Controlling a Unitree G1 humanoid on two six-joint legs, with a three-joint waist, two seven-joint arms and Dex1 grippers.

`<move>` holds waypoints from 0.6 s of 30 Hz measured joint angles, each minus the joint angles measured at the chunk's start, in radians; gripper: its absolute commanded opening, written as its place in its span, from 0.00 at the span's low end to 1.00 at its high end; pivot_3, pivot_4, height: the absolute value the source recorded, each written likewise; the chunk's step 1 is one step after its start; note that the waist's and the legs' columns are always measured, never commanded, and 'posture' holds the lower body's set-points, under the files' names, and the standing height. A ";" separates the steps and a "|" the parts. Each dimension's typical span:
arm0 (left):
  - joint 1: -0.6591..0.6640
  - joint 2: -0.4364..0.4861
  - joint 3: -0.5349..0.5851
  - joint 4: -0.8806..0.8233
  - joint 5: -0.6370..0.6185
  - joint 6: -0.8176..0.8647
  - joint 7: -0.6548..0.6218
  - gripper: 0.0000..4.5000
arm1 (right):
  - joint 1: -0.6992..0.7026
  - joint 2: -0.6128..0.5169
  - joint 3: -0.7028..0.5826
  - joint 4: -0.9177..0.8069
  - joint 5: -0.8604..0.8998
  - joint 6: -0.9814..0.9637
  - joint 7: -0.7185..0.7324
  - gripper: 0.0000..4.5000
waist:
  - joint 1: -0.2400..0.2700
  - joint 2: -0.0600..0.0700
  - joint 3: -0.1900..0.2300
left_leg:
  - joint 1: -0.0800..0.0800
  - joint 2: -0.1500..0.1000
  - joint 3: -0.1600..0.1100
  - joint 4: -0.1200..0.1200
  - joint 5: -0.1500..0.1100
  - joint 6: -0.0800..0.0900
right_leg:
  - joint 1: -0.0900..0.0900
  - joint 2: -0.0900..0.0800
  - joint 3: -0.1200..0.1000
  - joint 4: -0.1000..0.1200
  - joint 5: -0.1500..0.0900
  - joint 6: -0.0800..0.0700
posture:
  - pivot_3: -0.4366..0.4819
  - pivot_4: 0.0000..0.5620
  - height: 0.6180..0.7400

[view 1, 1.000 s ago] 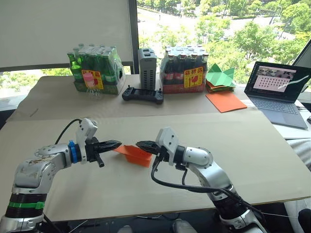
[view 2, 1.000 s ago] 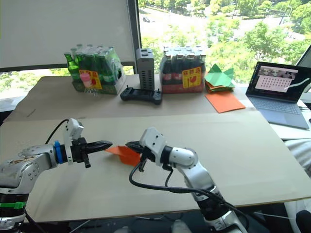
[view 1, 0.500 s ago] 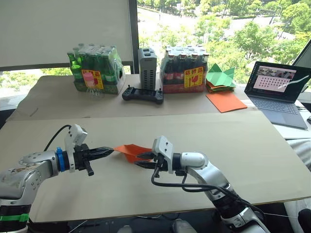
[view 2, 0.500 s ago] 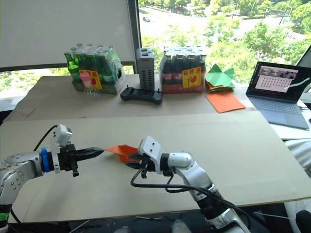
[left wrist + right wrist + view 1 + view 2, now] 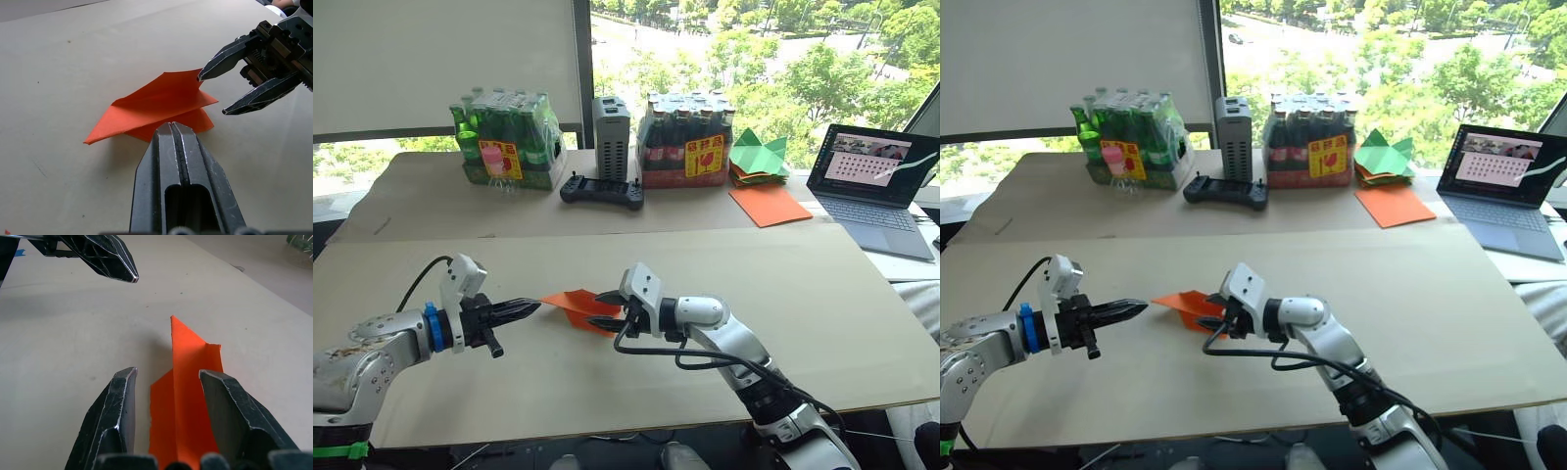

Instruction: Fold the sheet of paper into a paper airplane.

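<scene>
A folded orange paper airplane (image 5: 579, 305) was seen lying on a large beige table (image 5: 783, 294), between the two grippers. The paper was shaped as a pointed wedge with raised creased flaps, its tip directed toward the robot's left.

The left gripper (image 5: 530, 307) was held low over the table just beside the paper's tip, its two black fingers pressed together with nothing between them; in the left wrist view, the closed fingers (image 5: 178, 161) were seen pointing at the paper's near edge. The right gripper (image 5: 603, 309) was positioned at the wide end of the paper with its fingers spread apart, one above and one below the raised flap. In the right wrist view, the orange fold (image 5: 188, 387) was seen running between the parted fingers (image 5: 120, 406); whether they touched the paper could not be told.

At the far side of the table, two shrink-wrapped packs of bottles (image 5: 504, 137), a black controller (image 5: 601, 189), green paper shapes (image 5: 756, 157), a flat orange sheet (image 5: 769, 205) and an open laptop (image 5: 876, 181) were seen.
</scene>
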 measured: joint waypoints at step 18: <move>0.004 -0.031 0.000 -0.002 0.000 -0.005 0.025 0.00 | -0.133 0.024 -0.008 0.204 -0.044 -0.001 0.009 0.51 | -0.001 0.000 0.000 | 0.000 0.000 0.000 0.000 0.000 0.000 | 0.000 0.000 0.000 0.000 0.000 0.000 | 0.48 0.27 1.00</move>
